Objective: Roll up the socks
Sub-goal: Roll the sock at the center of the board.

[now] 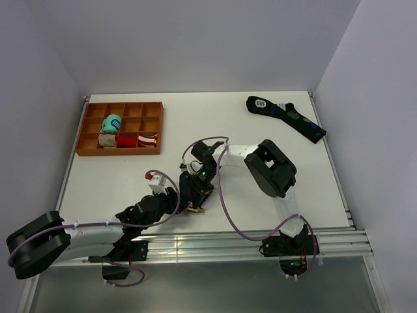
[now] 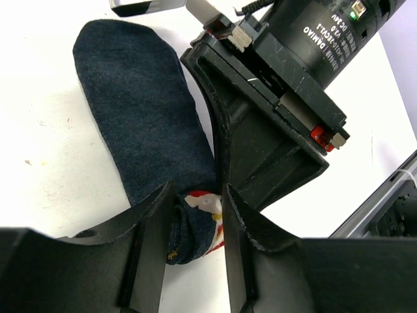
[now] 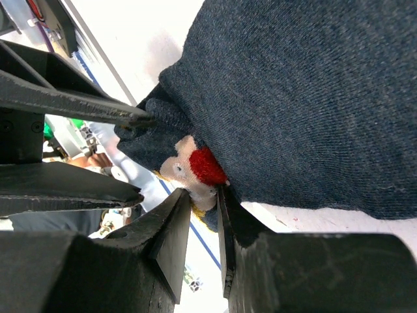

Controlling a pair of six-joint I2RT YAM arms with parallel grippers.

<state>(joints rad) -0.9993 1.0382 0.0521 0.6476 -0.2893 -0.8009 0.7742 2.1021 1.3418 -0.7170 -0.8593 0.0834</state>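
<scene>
The navy socks [image 2: 130,111] lie flat on the white table, with the red-white-yellow patch [image 2: 205,202] at their near end, which is curled up. My left gripper [image 2: 197,189] straddles that end, and its jaws are still part open around the fabric. My right gripper [image 3: 204,195] is nearly closed and pinches the patch edge [image 3: 205,166] of the socks [image 3: 306,85]. The left fingers [image 3: 98,104] show beside it. In the top view both grippers, left [image 1: 186,201] and right [image 1: 197,195], meet near the front middle and hide nearly all of the socks.
An orange divided tray [image 1: 85,130] at the back left holds a teal bundle [image 1: 112,122], a beige bundle [image 1: 107,139] and a red-white bundle [image 1: 146,139]. A longer dark sock [image 1: 287,117] lies at the back right. The metal front rail [image 1: 260,238] runs just in front of the grippers.
</scene>
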